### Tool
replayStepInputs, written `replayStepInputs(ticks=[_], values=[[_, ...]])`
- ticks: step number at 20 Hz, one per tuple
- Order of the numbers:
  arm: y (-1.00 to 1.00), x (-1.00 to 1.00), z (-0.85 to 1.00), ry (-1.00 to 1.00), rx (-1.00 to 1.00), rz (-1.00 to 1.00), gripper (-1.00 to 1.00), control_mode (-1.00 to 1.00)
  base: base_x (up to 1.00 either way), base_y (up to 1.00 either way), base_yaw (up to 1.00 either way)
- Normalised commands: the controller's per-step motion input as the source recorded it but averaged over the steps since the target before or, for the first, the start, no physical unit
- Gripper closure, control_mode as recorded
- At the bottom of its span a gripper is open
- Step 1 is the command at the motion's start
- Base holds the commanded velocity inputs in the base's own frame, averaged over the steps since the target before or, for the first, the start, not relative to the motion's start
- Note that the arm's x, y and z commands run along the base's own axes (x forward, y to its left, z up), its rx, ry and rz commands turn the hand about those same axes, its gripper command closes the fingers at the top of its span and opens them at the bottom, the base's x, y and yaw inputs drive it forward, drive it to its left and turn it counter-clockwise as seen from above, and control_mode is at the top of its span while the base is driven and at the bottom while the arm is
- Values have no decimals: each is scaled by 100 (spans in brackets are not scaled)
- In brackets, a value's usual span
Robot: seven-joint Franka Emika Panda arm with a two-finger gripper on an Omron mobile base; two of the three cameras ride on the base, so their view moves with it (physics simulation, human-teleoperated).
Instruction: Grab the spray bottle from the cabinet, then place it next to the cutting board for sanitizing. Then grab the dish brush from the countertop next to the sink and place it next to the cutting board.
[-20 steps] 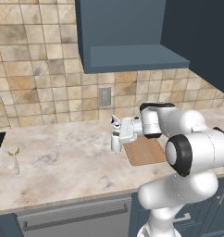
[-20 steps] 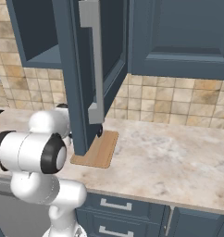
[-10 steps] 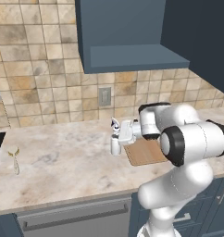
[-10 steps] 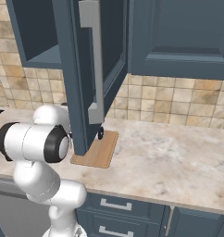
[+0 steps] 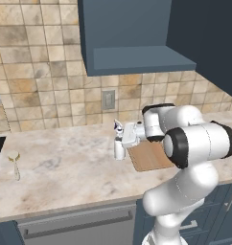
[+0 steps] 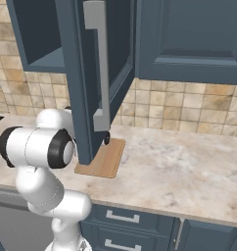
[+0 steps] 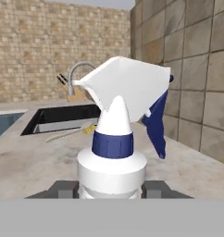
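Gripper: gripper (image 5: 123,142) reaches out level from the arm over the countertop (image 5: 65,167), its jaws clamped on the body of the spray bottle (image 5: 119,145)
Fingertips: in the hand view the two dark fingertips (image 7: 65,188) sit on either side of the bottle's white shoulder
Spray bottle: upright, base on or just above the stone, just beside the left edge of the cutting board (image 5: 151,155); in the hand view its white nozzle head and dark-blue trigger stand close up
Cutting board: flat on the counter, partly behind the arm; in the right base view it lies under the open cabinet door (image 6: 91,78)
Cabinet: cabinet (image 5: 132,38) hangs on the tiled wall above the bottle
Dish brush: dish brush (image 5: 14,162) lies well apart, far left on the counter
Sink: black sink (image 7: 63,118) with a curved tap (image 7: 79,74) shows beyond the bottle
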Motion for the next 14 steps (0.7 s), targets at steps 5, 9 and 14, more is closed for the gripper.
replayStepInputs(ticks=[5, 9, 14], values=[[0, 0, 0, 0, 0, 0, -100, -100, 0, 0, 0], [-7, -10, 1, 0, 0, 0, -100, -100, 0, 0, 0], [-28, -18, 2, 0, 0, 0, -100, -100, 0, 0, 0]])
